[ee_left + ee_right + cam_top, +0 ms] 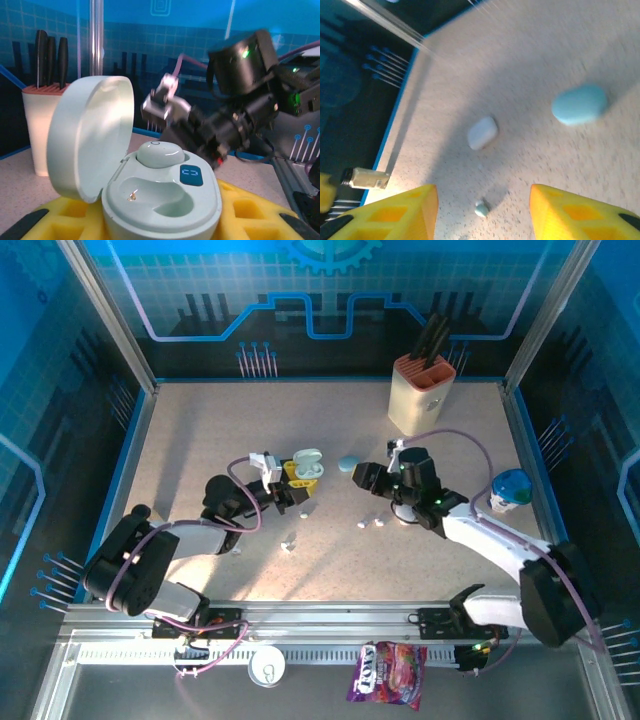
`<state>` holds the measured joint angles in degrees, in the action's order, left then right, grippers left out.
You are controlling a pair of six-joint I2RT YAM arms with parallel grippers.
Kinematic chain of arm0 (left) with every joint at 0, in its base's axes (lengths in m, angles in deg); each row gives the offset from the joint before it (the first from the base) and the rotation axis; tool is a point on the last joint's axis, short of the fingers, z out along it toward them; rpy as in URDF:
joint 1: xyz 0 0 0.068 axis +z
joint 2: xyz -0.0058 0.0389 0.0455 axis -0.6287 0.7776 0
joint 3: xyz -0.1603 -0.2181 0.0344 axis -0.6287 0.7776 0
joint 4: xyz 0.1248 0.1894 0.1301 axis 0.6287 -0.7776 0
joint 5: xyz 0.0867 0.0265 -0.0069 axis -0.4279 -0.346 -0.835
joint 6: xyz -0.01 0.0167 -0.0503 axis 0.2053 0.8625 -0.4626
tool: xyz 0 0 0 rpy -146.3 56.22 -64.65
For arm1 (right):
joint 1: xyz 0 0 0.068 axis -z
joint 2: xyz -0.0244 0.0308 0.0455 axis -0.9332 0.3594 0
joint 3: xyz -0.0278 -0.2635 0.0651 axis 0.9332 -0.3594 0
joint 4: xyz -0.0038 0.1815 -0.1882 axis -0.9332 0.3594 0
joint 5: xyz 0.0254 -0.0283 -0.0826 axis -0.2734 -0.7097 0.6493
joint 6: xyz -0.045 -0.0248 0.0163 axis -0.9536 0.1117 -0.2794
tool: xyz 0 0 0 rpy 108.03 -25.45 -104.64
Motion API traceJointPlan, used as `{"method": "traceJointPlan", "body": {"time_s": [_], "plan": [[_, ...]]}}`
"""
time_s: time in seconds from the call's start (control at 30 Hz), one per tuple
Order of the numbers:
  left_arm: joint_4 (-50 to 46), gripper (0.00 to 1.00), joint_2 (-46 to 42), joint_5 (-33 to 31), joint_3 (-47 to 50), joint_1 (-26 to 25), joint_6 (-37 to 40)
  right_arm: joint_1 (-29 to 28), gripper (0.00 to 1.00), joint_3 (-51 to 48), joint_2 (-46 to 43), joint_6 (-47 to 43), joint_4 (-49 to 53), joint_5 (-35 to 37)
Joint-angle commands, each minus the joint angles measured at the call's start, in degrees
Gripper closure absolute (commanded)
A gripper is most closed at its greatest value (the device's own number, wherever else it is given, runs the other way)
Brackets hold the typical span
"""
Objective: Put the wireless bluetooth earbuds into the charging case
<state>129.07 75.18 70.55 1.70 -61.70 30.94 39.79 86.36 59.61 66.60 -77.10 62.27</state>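
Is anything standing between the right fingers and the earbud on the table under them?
Nothing visible does. The earbud lies on bare table, seen in the gap between the open right fingers; the blue case lies farther off.

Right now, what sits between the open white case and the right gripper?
A pale blue oval case lies on the table between the open white charging case and the right gripper, in the top view.
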Motion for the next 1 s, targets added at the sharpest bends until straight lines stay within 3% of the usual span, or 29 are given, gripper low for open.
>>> {"method": "traceJointPlan", "body": {"time_s": [0.0, 0.37, 0.7, 0.97], "plan": [[1.94, 0.78, -1.46, -1.46, 0.44, 0.94, 1.89, -3.32, 0.48, -0.64, 4.34, 10.78, -0.67, 1.40], [1.97, 0.78, -2.33, -1.28, 0.52, 1.18, 2.38, -14.58, 0.50, 4.95, 22.37, 23.80, -8.46, 0.36], [1.95, 0.78, -2.85, -1.03, 0.86, 1.46, 2.59, -15.94, 0.57, 9.62, 30.46, 27.98, -12.84, -4.77], [1.94, 0.78, -2.78, -1.02, 0.99, 1.66, 2.68, -16.23, 0.57, 10.65, 32.56, 29.53, -12.65, -6.18]]}}
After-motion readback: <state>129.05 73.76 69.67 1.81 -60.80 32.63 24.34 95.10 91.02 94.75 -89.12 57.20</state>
